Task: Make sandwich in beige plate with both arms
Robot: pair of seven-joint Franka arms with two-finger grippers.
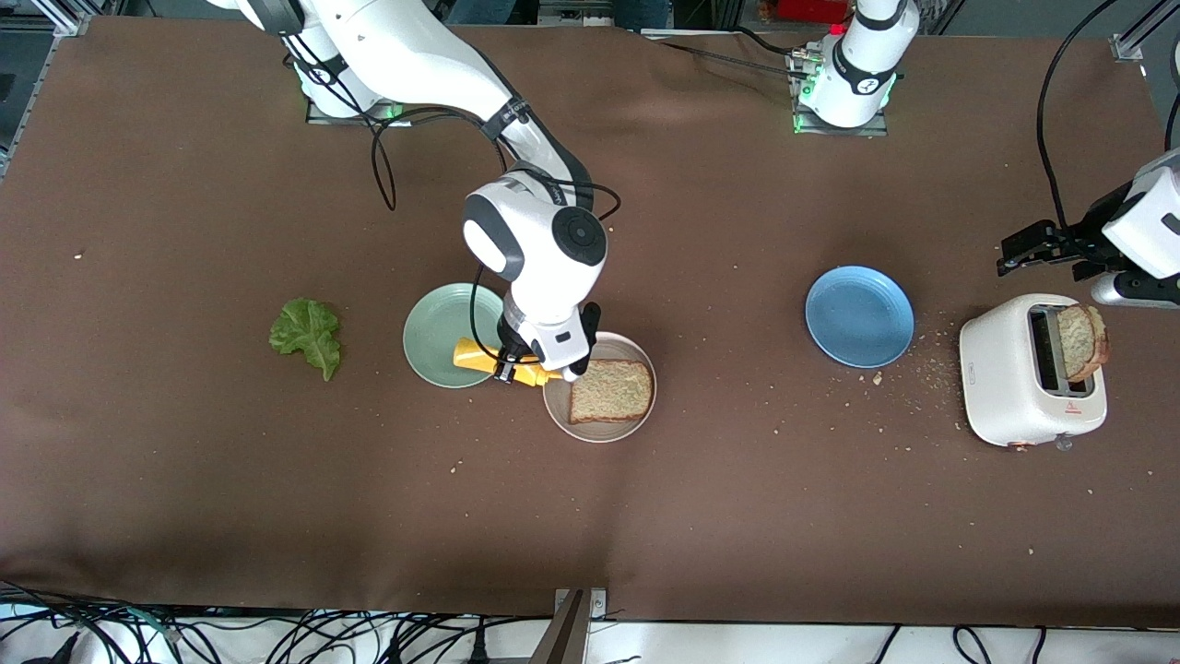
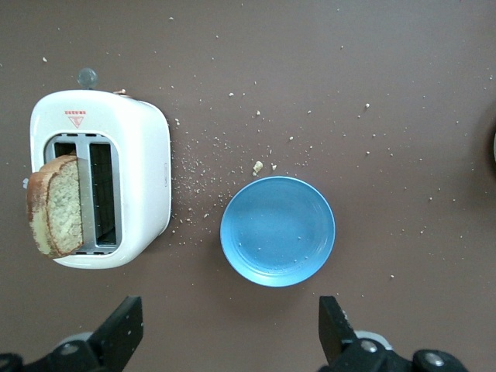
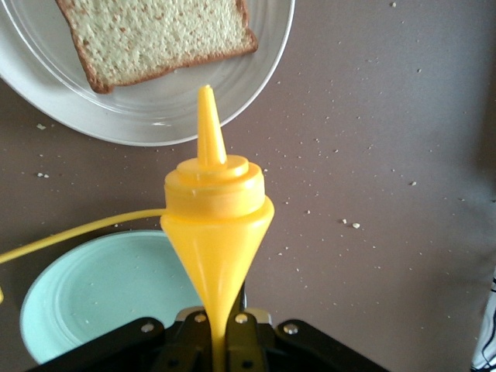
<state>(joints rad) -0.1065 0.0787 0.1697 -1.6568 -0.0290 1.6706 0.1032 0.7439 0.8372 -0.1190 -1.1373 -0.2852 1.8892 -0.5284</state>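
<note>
One bread slice (image 1: 610,390) flat on beige plate (image 1: 644,354). Right gripper (image 1: 527,367) pinching yellow squeeze bottle (image 3: 215,232), nozzle over plate rim. Left gripper (image 2: 229,329) spread, apparently above table between toaster (image 2: 139,178) and blue plate (image 2: 277,230).

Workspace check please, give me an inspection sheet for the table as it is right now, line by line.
Surface: brown cloth table, crumbs scattered, thickest between the blue plate and the toaster.
Job's things: beige plate holds one bread slice; second bread slice stands up out of the toaster slot; lettuce leaf lies on the cloth toward the right arm's end.
Clutter: mint-green plate, blue plate, both bare.
Grippers: right gripper shut on a yellow squeeze bottle, nozzle toward the beige plate; left gripper open, over the cloth beside the toaster and blue plate.
Cables: black leads at the camera-side table edge.
Surroundings: red object and metal frame parts beyond the far table edge.
</note>
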